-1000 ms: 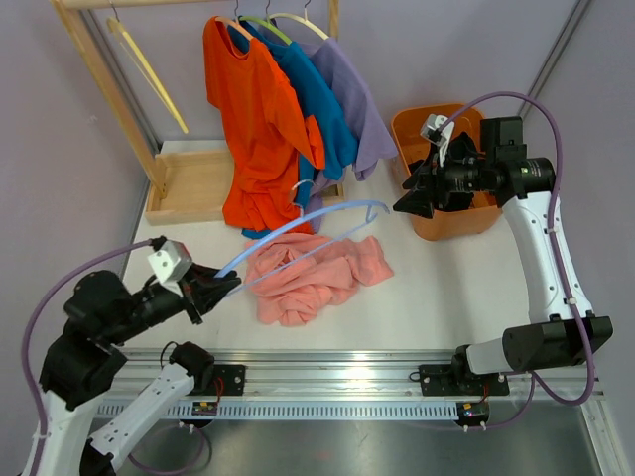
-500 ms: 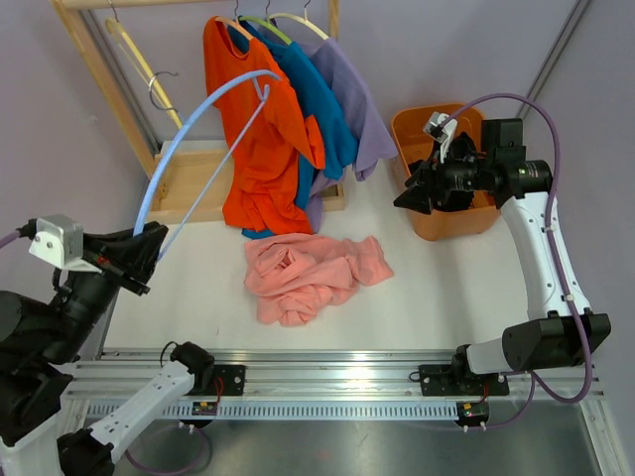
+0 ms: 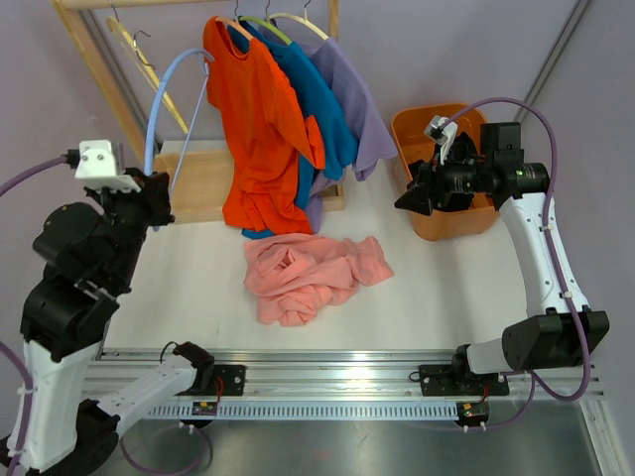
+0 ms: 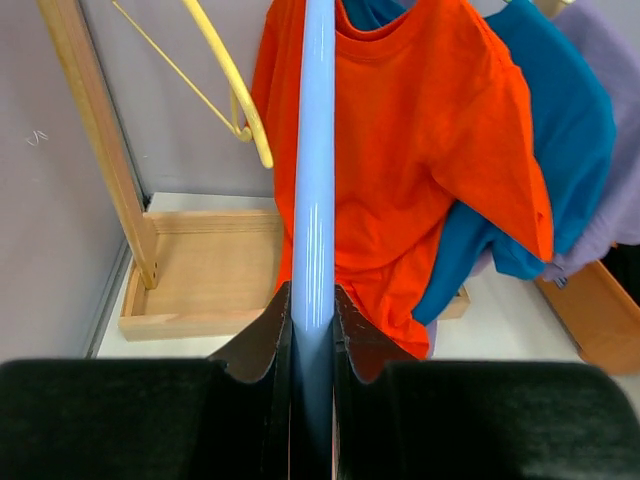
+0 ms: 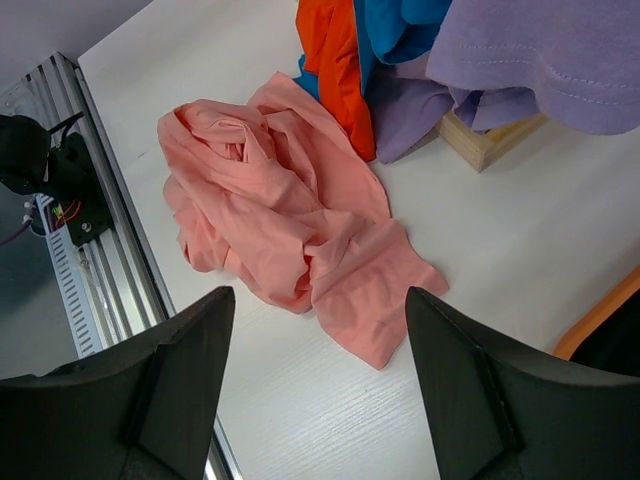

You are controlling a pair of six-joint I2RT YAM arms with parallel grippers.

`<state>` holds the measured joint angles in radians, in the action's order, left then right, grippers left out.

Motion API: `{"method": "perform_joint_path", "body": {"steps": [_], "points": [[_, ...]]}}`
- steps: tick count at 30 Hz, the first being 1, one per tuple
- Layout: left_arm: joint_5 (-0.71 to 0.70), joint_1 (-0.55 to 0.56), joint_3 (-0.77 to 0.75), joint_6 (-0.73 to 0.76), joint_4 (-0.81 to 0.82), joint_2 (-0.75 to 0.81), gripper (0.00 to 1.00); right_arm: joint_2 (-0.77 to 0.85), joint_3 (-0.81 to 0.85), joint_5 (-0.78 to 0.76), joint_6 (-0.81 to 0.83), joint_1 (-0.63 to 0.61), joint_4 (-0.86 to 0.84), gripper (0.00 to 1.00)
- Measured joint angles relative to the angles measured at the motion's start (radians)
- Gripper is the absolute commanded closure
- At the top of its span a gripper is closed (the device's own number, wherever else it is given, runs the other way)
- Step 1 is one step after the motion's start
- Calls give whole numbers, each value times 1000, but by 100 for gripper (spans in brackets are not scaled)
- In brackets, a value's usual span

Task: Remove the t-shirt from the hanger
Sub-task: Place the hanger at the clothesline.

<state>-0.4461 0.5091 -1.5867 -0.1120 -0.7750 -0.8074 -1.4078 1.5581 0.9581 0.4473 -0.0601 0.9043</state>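
A pink t-shirt (image 3: 308,273) lies crumpled on the white table, off any hanger; it also shows in the right wrist view (image 5: 290,235). My left gripper (image 3: 154,198) is shut on a bare light-blue hanger (image 3: 164,94) and holds it upright near the wooden rack; in the left wrist view the blue hanger (image 4: 316,150) runs up between the shut fingers (image 4: 268,340). My right gripper (image 3: 409,198) is open and empty, raised above the table to the right of the pink shirt.
A wooden rack (image 3: 94,59) holds an empty yellow hanger (image 3: 149,69) and orange (image 3: 260,129), blue (image 3: 317,109) and purple (image 3: 357,99) shirts on hangers. An orange bin (image 3: 451,213) stands at the right. The rack's wooden base (image 3: 193,183) sits at the back left.
My left arm has swung the blue hanger up and away from the pink shirt, toward the rack at the back left. The right arm has barely moved.
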Motion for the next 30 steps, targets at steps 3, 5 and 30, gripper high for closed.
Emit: {"method": "perform_joint_path", "body": {"steps": [3,5,30], "points": [[-48,0,6,2,65,-81,100,0,-1,0,-5,2,-5,24],[-96,0,6,4,104,-138,100,0,-4,0,-9,3,-14,23],[-581,-71,-355,248,473,-801,100,0,-29,1,-48,32,-48,24]]}}
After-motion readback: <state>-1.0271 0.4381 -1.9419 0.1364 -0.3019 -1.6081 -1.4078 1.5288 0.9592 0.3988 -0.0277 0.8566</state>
